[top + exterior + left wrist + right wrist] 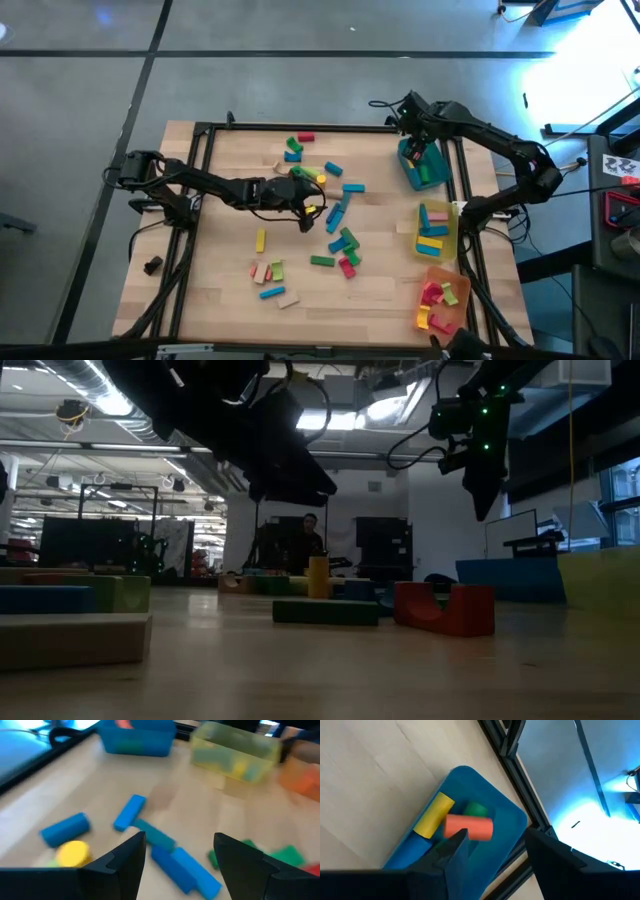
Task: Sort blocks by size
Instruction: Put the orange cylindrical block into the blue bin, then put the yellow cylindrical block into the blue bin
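no writing readable; left claw (177, 857) spread above blocks (185, 870); right claw (492, 852) spread over teal tray (512, 820).

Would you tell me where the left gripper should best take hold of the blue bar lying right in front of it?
Probably at mid-length, from straight above, with the open left gripper closing across the narrow width of the blue bar. It lies flat and slanted, so the wrist should turn to match. Its far end meets a teal bar, so the middle looks freest.
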Action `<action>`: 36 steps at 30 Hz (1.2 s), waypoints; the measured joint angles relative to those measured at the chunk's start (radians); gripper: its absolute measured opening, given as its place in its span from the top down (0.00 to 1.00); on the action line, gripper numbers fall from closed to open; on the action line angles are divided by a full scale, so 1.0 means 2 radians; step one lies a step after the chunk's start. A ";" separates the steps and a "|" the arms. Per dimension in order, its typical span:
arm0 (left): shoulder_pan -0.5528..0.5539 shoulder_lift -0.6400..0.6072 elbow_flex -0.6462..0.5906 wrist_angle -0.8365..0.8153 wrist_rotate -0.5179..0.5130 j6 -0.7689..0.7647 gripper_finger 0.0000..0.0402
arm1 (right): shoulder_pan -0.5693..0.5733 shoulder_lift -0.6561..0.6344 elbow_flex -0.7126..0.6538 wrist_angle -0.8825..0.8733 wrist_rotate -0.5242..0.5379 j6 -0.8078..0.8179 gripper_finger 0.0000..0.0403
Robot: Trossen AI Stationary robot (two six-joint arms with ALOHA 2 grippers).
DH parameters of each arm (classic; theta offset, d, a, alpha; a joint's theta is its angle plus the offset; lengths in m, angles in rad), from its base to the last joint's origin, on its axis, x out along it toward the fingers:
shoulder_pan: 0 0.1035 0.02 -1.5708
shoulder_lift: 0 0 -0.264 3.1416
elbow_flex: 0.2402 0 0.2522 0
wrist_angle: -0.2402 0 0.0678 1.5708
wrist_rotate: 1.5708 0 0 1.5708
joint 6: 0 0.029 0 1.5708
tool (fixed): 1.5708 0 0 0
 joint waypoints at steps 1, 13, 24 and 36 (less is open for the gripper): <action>0.000 0.000 0.000 0.000 -0.014 0.002 0.45 | 0.000 0.000 0.000 0.001 -0.004 0.000 0.51; 0.017 0.010 0.000 -0.060 -0.080 0.026 0.45 | 0.000 0.000 0.000 0.000 -0.063 0.001 0.50; 0.055 0.082 -0.001 -0.035 -0.081 0.055 0.45 | 0.000 0.000 0.000 0.001 -0.074 0.001 0.50; 0.089 0.125 0.000 0.041 -0.048 0.056 0.45 | 0.000 0.000 0.000 0.031 -0.100 0.001 0.50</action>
